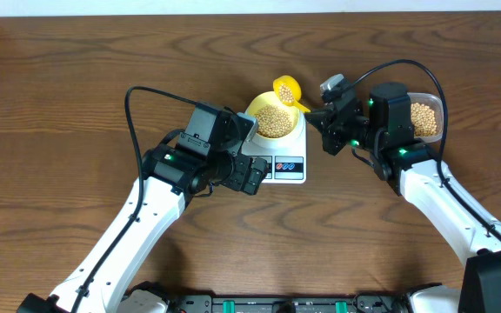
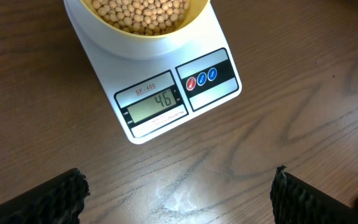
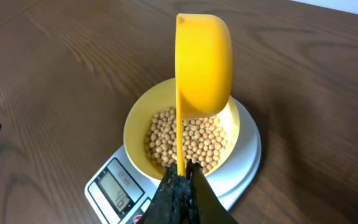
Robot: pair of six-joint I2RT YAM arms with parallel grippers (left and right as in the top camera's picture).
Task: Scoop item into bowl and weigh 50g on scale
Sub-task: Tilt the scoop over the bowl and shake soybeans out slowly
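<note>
The pale yellow-green bowl sits on the white scale, filled with tan beans. The scale's display reads 46 in the left wrist view. My right gripper is shut on the handle of a bright yellow scoop, held tipped on its side over the bowl; the scoop shows at the bowl's far rim overhead. My left gripper is open and empty over bare table just in front of the scale.
A clear plastic tub with more beans stands at the right, behind the right arm. The table is dark brown wood. The scale has red and blue buttons at its front.
</note>
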